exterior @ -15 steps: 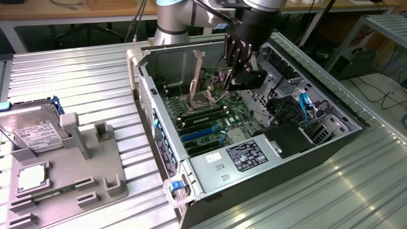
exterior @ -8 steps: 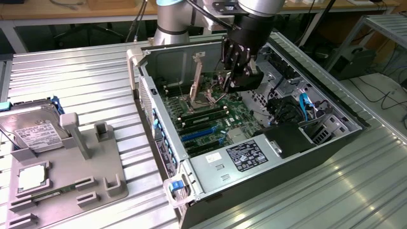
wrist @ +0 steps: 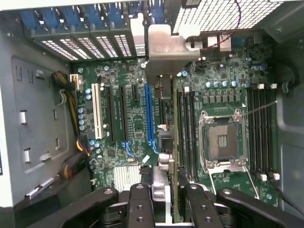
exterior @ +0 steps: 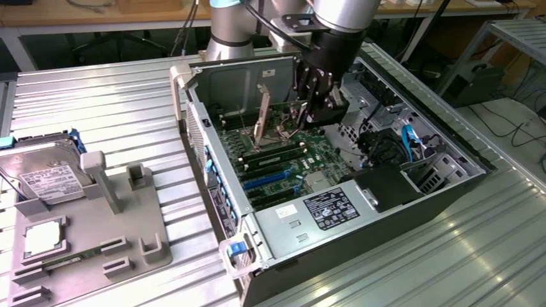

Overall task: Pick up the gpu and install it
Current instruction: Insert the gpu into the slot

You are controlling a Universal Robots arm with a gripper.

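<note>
My gripper [exterior: 320,109] is down inside the open computer case [exterior: 444,144], opening around the gpu [wrist: 164,95]. I see the card edge-on in the wrist view, running from between my dark fingers [wrist: 142,202] to its silvery end bracket [wrist: 166,52] by the case's rear slot openings. It lies lengthwise over the green motherboard [wrist: 114,142], just beside the long blue slot [wrist: 149,114]. I cannot tell whether its lower edge touches a slot. In the exterior view the bracket [exterior: 265,107] stands upright at the gripper's left.
An open CPU socket [wrist: 223,140] and memory slots [wrist: 259,128] lie beside the card. The power supply [exterior: 328,208] and blue cables [exterior: 410,141] fill the case's near end. A hard drive [exterior: 43,176] rests on a grey fixture [exterior: 102,236] on the exterior view's left.
</note>
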